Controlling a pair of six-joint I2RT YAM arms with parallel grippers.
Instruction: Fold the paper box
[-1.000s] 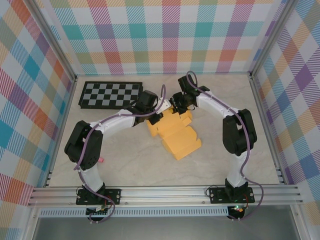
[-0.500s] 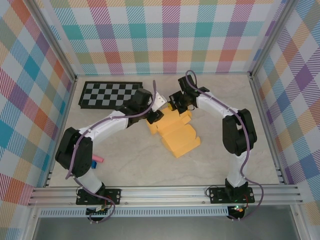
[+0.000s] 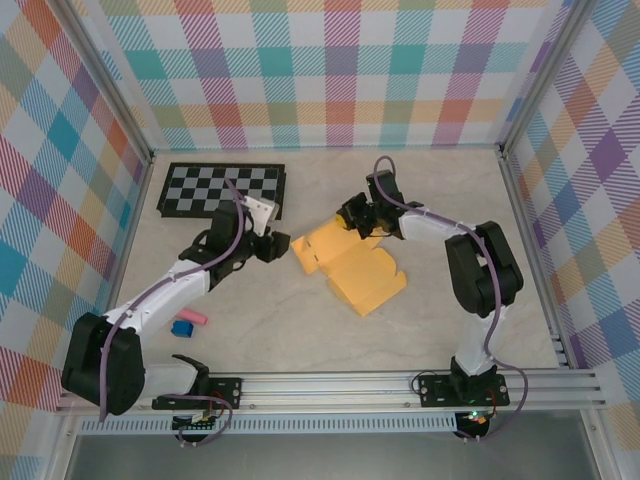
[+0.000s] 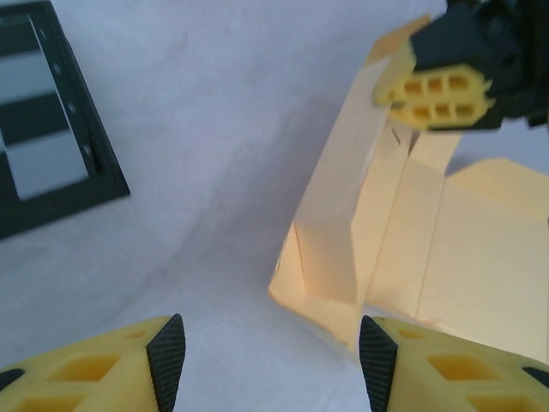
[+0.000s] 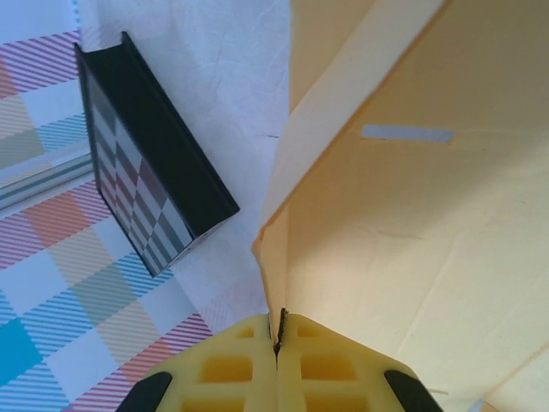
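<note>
- A yellow-orange paper box (image 3: 365,280) lies part-folded near the middle of a pale table (image 3: 290,330), between the two robot arms. Most of it is flat, with one long flap standing up along its left side
- The right gripper (image 5: 276,335) is clenched on the thin top edge of that raised flap, its pads pressed together with only card between them. It appears to be holding the flap upright so the crease sets
- The left gripper (image 4: 270,360) is released, with its jaws apart and nothing between them. It hovers just left of the box, aimed at its near corner, and seems placed to take the next flap or press the wall inward
- A black-and-white checkerboard (image 3: 222,190) lies well apart at the far left, and small pink and blue pieces (image 3: 187,322) sit beside the left arm, clear of the work
- The folding looks early, with no closed box shape yet, and the thin card could buckle if pulled hard
</note>
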